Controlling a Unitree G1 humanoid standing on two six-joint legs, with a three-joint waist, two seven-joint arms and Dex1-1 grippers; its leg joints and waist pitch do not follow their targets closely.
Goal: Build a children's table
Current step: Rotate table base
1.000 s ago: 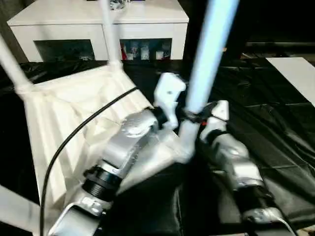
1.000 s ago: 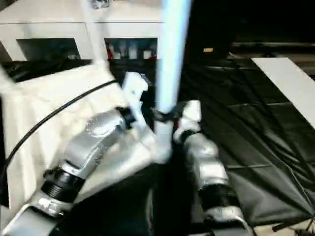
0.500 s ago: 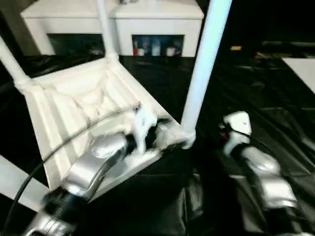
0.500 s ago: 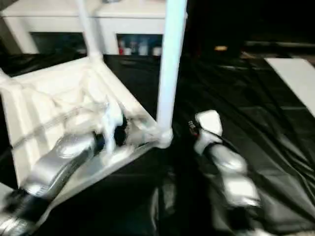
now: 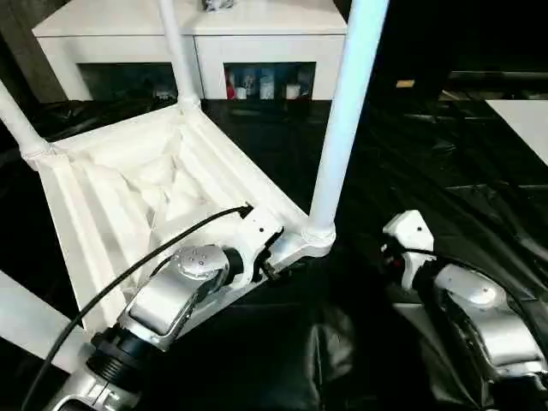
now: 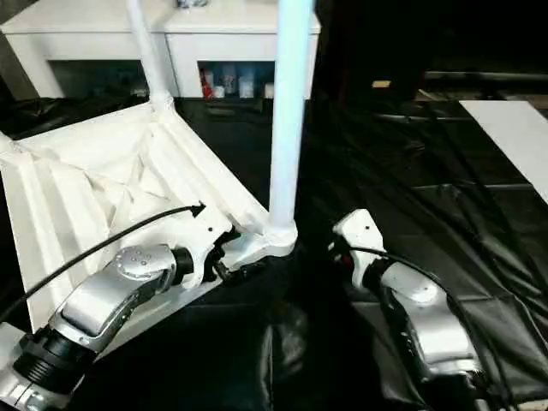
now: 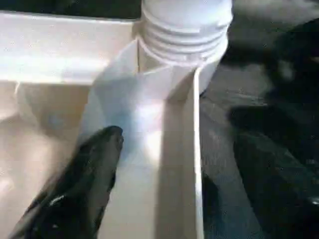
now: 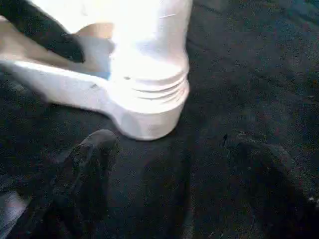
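The children's table lies upside down on black cloth, its ribbed white tabletop (image 5: 103,197) facing up. White legs stand in its corner sockets: one at the near right (image 5: 342,111), one at the far corner (image 5: 174,51) and one at the left (image 5: 17,120). Another white tube (image 5: 26,317) crosses the lower left. My left gripper (image 5: 272,261) is open. It straddles the tabletop's rim (image 7: 194,164) just short of the near-right socket (image 7: 184,30), with one finger (image 7: 94,184) inside the rim. My right gripper (image 5: 390,257) is open and holds nothing. It hangs over the cloth a little right of that socket (image 8: 144,99).
A white cabinet (image 5: 188,34) with glass-fronted shelves stands behind the table. A white board (image 5: 522,120) lies at the far right. Wrinkled black cloth (image 5: 428,154) covers the surface. A black cable (image 5: 128,274) runs along my left forearm.
My right gripper has drawn back to the right, away from the base of the near-right leg. My left gripper has dropped from beside that leg to the tabletop's rim. The camera has also shifted.
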